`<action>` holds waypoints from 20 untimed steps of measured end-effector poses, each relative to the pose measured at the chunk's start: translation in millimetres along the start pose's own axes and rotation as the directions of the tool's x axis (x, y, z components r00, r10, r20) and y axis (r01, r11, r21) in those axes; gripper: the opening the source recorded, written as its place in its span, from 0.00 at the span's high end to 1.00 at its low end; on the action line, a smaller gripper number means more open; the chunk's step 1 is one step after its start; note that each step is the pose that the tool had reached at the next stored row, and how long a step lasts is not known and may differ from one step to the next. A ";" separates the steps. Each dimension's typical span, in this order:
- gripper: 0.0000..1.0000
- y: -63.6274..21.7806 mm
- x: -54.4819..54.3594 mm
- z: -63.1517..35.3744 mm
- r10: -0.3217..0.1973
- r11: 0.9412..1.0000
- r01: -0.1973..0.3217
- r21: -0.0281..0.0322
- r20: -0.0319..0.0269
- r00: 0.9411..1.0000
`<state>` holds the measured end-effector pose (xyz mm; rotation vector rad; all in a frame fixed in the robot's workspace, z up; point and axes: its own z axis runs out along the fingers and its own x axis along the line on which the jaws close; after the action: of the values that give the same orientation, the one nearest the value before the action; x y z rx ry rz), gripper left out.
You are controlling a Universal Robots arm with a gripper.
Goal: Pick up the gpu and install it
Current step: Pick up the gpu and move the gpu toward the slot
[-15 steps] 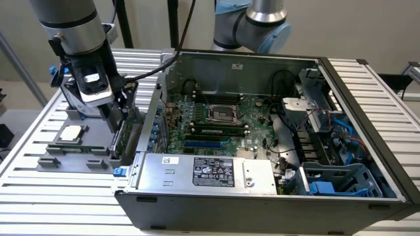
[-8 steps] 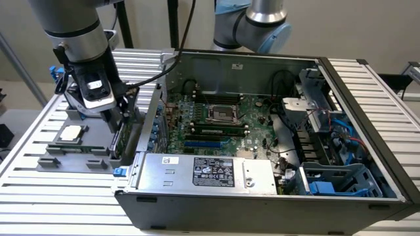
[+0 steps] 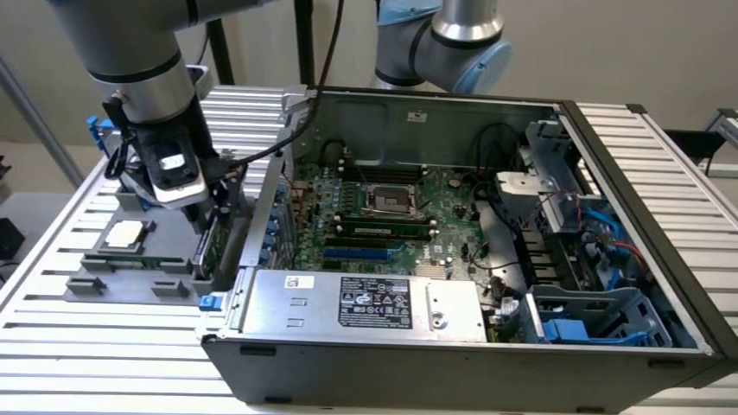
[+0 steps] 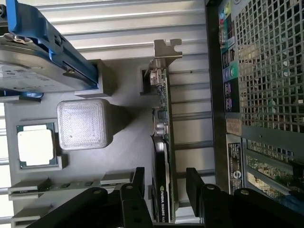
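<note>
Pick-up step: the gripper (image 4: 166, 187) hangs with fingers wide, straddling the upright gpu (image 4: 160, 118), not yet gripping; a clean grip needs squared fingers.

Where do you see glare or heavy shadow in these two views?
Wrist view: the CPU chip has a lid that glares nearly white, the pale square block throws a soft shadow toward the gpu, and the open gripper straddling the card looks dark. Exterior view: the slatted table shines brightly, while the computer case looks darker by contrast.
</note>
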<state>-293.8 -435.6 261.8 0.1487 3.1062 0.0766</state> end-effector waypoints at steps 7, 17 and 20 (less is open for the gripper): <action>0.52 0.8 0.5 12.8 0.001 1.000 -0.001 0.000 0.000 1.000; 0.52 8.8 1.5 19.6 0.008 1.000 -0.008 0.000 0.000 1.000; 0.54 9.6 1.7 20.6 0.008 1.000 -0.008 0.000 0.000 1.000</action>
<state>-293.9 -425.0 241.6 0.1608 3.1055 0.0763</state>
